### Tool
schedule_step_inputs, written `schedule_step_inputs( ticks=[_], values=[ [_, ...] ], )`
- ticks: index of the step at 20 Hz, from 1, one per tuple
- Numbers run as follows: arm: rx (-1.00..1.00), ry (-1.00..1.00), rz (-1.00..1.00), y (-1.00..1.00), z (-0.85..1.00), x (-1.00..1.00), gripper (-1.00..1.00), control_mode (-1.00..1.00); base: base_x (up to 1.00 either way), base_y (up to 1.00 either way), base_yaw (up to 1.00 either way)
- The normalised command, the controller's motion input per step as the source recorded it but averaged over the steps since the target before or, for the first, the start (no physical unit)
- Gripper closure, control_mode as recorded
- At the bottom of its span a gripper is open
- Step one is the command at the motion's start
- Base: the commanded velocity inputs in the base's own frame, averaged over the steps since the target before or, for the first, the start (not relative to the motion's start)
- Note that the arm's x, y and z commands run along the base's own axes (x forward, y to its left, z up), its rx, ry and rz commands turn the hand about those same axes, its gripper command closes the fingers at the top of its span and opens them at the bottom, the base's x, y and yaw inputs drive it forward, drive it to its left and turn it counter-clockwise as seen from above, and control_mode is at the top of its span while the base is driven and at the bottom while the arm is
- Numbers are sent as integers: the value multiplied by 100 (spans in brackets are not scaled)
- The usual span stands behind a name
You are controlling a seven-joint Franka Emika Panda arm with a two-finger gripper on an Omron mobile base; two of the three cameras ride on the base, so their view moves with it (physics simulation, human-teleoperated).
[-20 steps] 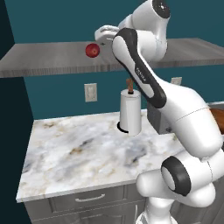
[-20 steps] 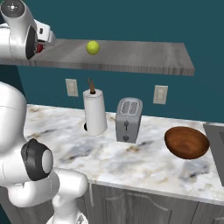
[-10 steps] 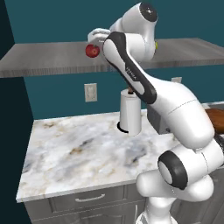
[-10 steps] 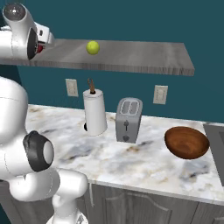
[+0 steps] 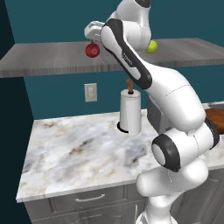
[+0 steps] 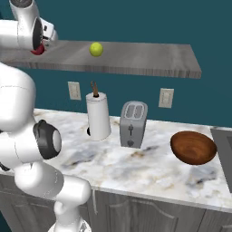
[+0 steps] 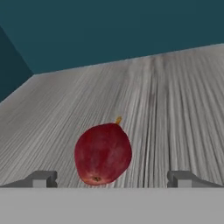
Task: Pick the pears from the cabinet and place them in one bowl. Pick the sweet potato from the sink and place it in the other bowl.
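The dark red pear [image 7: 103, 154] lies on the grey wood-grain cabinet slab [image 7: 175, 96], low in the hand view between my two spread fingertips [image 7: 41, 178]. My gripper [image 7: 111, 179] is open, reaching down over this pear [image 5: 92, 50] at the slab's left part [image 5: 52, 59]. The yellow-green pear [image 6: 95, 49] rests further right on the slab [image 6: 145, 59]. The dark reddish-brown wooden bowl [image 6: 193, 147] sits at the counter's right end. The sweet potato and the tan bowl are out of view.
A paper towel roll [image 6: 98, 117] and a grey toaster [image 6: 132, 123] stand at the back of the marble counter [image 5: 78, 148]. Grey drawer fronts run below the counter. A dark sink edge [image 6: 225, 136] shows at the far right.
My hand has shifted a little further left along the slab and closer over the dark red pear. Both pears stay where they were.
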Motion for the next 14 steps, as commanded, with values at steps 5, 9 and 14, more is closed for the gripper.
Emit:
schedule_step_inputs(
  ticks=[5,9,14],
  values=[
    [-1,12,0,3,3,0,-100,-100,0,0,0],
    [-6,0,0,13,-22,0,-100,-100,0,0,0],
    [-6,-1,0,12,-23,0,-100,-100,0,0,0]
  ],
)
